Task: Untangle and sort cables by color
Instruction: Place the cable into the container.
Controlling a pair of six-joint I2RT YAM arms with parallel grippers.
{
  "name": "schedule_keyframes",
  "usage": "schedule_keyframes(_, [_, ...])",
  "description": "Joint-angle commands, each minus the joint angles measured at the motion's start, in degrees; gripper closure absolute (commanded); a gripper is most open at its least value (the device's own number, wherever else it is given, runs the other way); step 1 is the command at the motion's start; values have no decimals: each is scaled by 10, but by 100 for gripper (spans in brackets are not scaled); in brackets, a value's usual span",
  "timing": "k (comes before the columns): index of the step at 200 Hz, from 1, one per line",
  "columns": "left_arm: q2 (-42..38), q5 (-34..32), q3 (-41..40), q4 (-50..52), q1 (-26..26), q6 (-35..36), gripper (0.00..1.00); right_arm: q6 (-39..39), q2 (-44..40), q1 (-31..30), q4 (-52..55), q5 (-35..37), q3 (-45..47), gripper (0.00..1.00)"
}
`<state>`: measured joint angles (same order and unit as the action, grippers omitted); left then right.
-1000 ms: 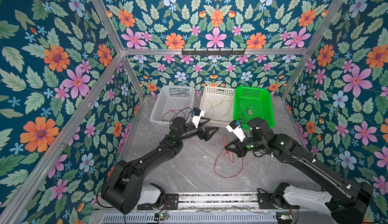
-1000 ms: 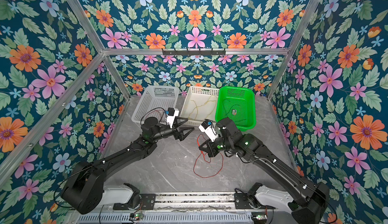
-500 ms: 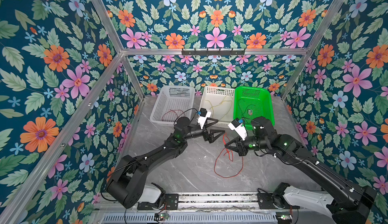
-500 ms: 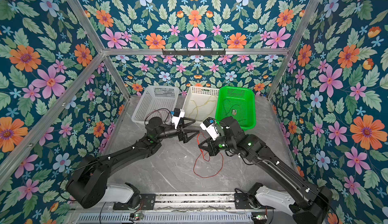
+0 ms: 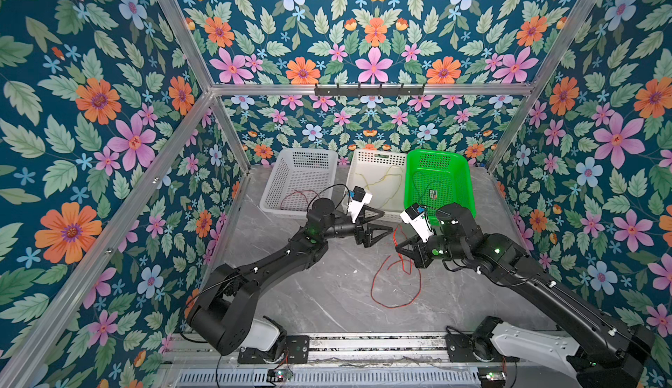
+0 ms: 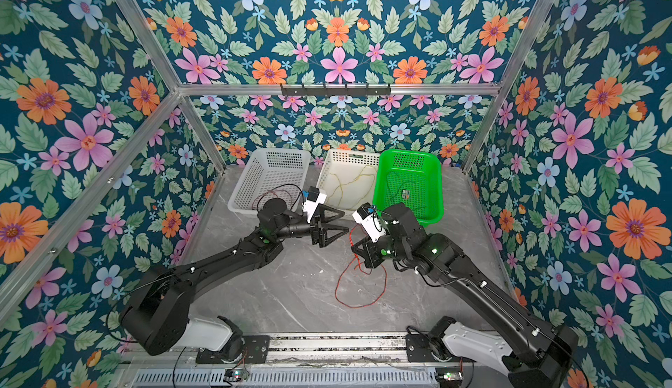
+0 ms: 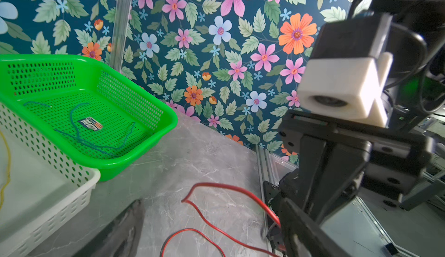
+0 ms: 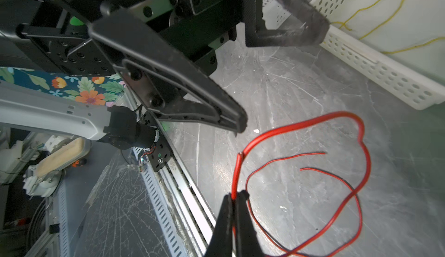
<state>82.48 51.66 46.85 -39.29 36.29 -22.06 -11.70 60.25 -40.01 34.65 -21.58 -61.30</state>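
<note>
A thin red cable point(image 5: 372, 288) point(image 6: 336, 289) lies in a loose loop on the grey marble table. One stretch of it rises to my right gripper point(image 5: 400, 251) point(image 8: 234, 195), which is shut on it. A raised bend of the same cable point(image 8: 301, 123) point(image 7: 228, 187) stands just past the tips of my left gripper point(image 5: 387, 221) point(image 6: 345, 223) point(image 7: 212, 229). The left gripper is open, its jaws spread wide and holding nothing. In the left wrist view the cable runs between its two blurred fingers.
Three baskets stand along the back wall. The pale grey basket point(image 5: 276, 186) holds a red cable point(image 5: 294, 197). The cream basket point(image 5: 374, 157) holds yellow cables point(image 5: 381, 182). The green basket point(image 5: 462, 186) holds teal cables point(image 7: 96, 145) and a small label. A metal rail point(image 5: 363, 342) runs along the front edge.
My left gripper has moved right from the baskets' front, close up to the right gripper and the raised red cable. The right gripper has kept its hold and barely shifted.
</note>
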Motion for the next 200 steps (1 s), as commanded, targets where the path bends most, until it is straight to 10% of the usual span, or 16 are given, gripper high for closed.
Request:
schedule_keyframes(1, [5, 30, 9, 0, 3, -6, 14, 12, -3, 0, -3, 27, 3, 100])
schedule_keyframes(200, [92, 121, 67, -94, 35, -105, 50, 20, 0, 0, -2, 37, 17, 100])
